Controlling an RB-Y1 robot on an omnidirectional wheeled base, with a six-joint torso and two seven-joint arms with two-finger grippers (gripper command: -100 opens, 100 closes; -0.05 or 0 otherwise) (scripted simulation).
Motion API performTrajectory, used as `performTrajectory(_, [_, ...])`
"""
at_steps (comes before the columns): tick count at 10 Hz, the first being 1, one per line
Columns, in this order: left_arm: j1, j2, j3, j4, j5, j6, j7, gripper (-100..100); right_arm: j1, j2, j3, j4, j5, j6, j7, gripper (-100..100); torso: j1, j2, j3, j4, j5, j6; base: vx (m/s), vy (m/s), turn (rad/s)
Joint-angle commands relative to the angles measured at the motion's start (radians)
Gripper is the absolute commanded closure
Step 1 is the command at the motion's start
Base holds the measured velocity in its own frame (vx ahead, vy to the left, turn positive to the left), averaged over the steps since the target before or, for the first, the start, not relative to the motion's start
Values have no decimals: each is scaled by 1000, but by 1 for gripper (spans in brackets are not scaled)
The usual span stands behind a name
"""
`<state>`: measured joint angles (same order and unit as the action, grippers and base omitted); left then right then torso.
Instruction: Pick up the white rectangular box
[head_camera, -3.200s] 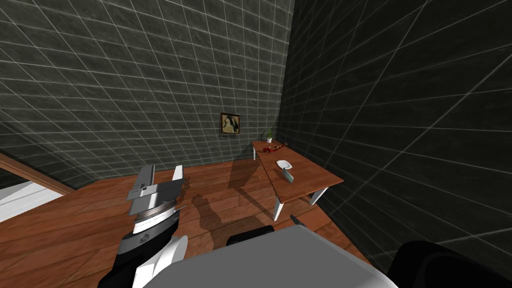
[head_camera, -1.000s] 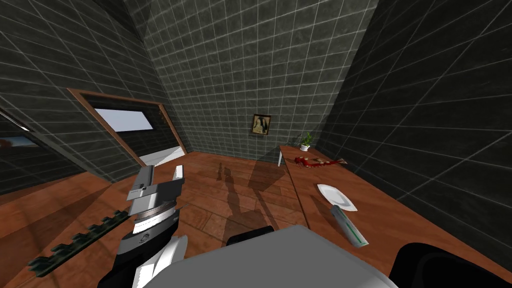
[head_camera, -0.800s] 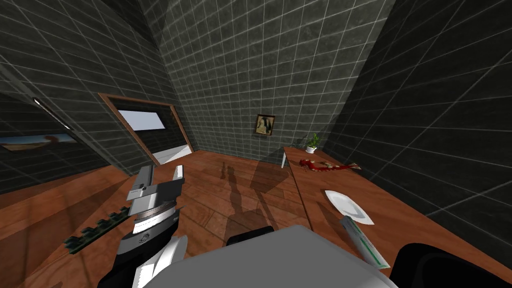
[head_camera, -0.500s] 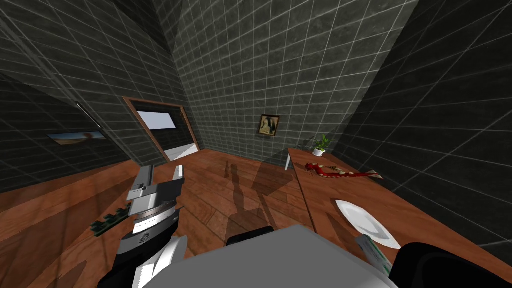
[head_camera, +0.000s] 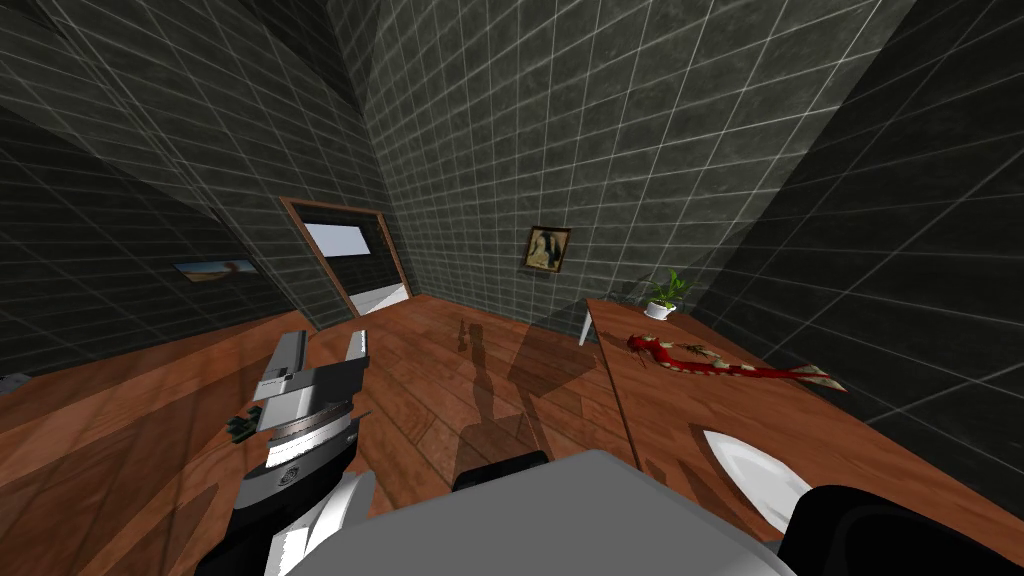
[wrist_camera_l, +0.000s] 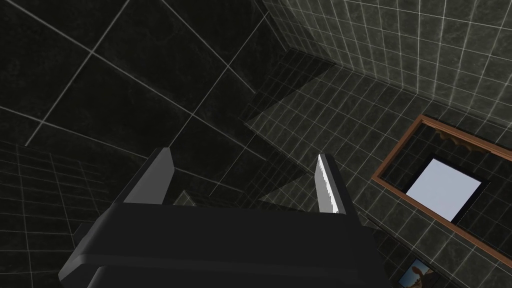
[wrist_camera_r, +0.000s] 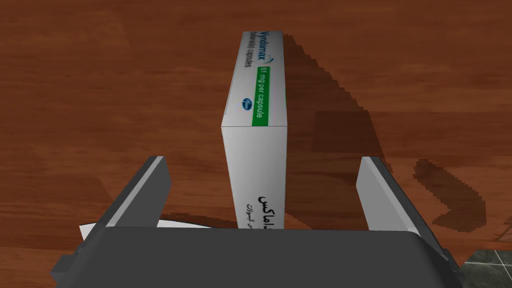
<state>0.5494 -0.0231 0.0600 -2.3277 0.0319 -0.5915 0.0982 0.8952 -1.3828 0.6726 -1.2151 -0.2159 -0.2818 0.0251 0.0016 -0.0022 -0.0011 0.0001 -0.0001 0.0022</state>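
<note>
**Head view.** Parked close against the long edge of a wooden table (head_camera: 650, 420) on the right, with that edge running from the chest out to a white leg at the far corner. Hemmed in along the table's other side by the dark tiled wall (head_camera: 880, 250). On the top, far to near: a small potted plant (head_camera: 663, 295), a red snake-like thing (head_camera: 720, 365) lying crosswise, and a white plate (head_camera: 750, 470), partly hidden at its near end. Open wooden floor (head_camera: 440, 370) ahead and to the left, out to a doorway (head_camera: 345, 255). A framed picture (head_camera: 547, 248) on the end wall. Left gripper (head_camera: 325, 340) raised over the floor left of the chest, well apart from the table. A small dark green object (head_camera: 240, 425) on the floor just behind it.

**Left wrist view.** Fingers spread wide, nothing between them.

**Right wrist view.** Right gripper (wrist_camera_r: 262, 160) poised over the tabletop, jaws open and straddling the near end of the white rectangular box (wrist_camera_r: 255, 175). Clear gaps on both sides, neither finger touching. Box resting on the wood, narrow, with its long axis pointing straight away from the gripper, in line with the fingers. Green band across the upper face, Latin print running lengthwise, Arabic script on the near face. A corner of the plate just beside the box's near end, by one finger's base. By the other finger's base, the table's edge and a sliver of dark tile (wrist_camera_r: 487, 265) beyond it. Bare wood around the rest of the box.
</note>
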Motion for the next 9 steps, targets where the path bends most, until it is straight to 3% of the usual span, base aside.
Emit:
performTrajectory(1, [0,0,0,0,0,0,0,0,-17,33,6,18,14,10,4,-100,0,0,0,0,0,0,3,-31,44])
performTrajectory(3, [0,0,0,0,0,0,0,0,-33,73,8,39,29,19,10,-100,-1,1,1,0,0,0,-1,-43,29])
performTrajectory(4, [0,0,0,0,0,0,0,0,-30,64,9,37,25,13,8,-100,-1,1,1,0,0,0,1,-18,6])
performTrajectory(5, [0,0,0,0,0,0,0,0,-31,66,9,38,26,15,9,100,0,1,1,0,0,0,0,0,0])
performTrajectory(9, [0,0,0,0,0,0,0,0,-31,65,9,36,26,13,10,100,1,1,1,0,0,1,0,0,0])
